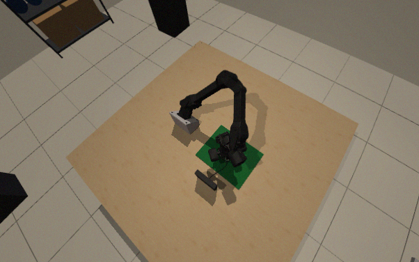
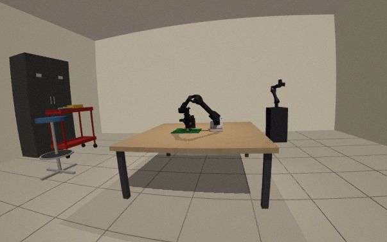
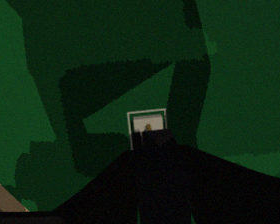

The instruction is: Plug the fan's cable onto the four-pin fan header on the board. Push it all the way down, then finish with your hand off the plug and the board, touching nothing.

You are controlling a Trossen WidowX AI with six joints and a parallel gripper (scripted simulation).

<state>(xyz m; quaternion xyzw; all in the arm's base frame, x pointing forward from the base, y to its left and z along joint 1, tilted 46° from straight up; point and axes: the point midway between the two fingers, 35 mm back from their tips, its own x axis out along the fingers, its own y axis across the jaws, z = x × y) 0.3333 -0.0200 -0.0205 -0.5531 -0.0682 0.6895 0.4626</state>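
Note:
The green board (image 1: 239, 180) (image 2: 177, 131) (image 3: 241, 100) lies on the table. My gripper (image 2: 188, 129) (image 3: 155, 158) is low over it, fingers pointing down, shut on the fan's dark plug (image 3: 160, 136). The pale four-pin header (image 3: 147, 120), inside a white printed outline, shows just beyond the plug in the wrist view. The plug covers the header's near part; one brassy pin shows. Whether the plug is over the pins or down on them cannot be told. The thin black cable (image 1: 220, 170) runs from under the gripper to the fan (image 1: 205, 180), a dark bar beside the board.
The arm's pale base (image 1: 186, 122) (image 2: 216, 126) stands on the wooden table (image 1: 144, 167) (image 2: 159, 141), to one side of the board. The arm arches over from it and shades much of the board. The fan is close to the board's edge.

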